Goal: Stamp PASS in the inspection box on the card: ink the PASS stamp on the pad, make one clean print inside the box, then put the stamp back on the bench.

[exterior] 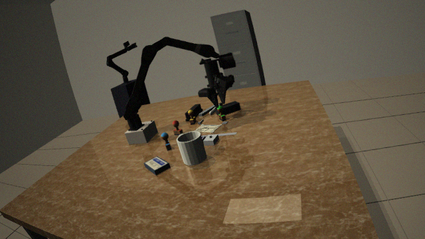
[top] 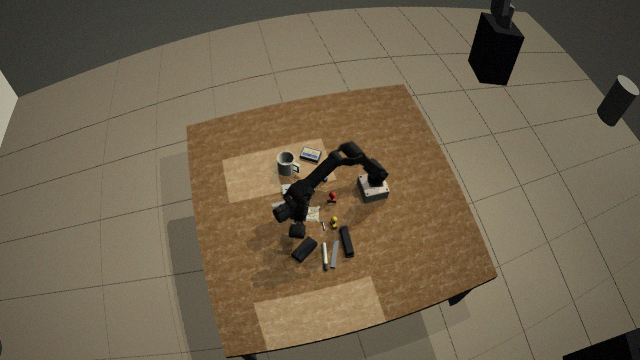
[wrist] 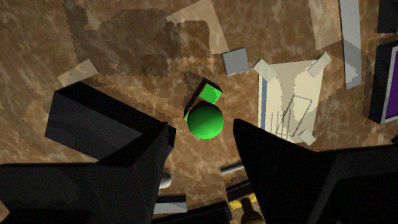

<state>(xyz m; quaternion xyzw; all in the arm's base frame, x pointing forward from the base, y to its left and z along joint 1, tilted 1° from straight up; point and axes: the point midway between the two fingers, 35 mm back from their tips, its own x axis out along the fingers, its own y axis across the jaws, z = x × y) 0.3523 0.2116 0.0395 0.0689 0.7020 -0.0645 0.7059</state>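
Note:
My gripper [exterior: 220, 104] [wrist: 200, 126] is open and empty, pointing down over the green-knobbed stamp [exterior: 219, 108] [wrist: 205, 121]. The green knob shows between and below the fingertips in the wrist view; the stamp stands on the bench. Red [top: 332, 197] [exterior: 176, 123], yellow [top: 334, 220] [exterior: 190, 113] and blue [exterior: 165, 135] stamps also stand there. No stamp's wording is readable. The card [top: 313, 214] [exterior: 209, 129] [wrist: 295, 75] is taped down right of the green stamp in the wrist view, with a tilted outlined box [wrist: 303, 98]. A purple pad [wrist: 393, 97] shows at that view's right edge.
A black block [top: 304, 249] [exterior: 230, 107] [wrist: 95, 115] lies close beside the green stamp. A long black object [top: 346, 241], a marker [top: 325, 255] and a grey strip [top: 334, 255] lie nearby. A mug [top: 286, 165] [exterior: 192, 149] and a labelled stamp pad [top: 310, 154] [exterior: 157, 165] are beyond the card.

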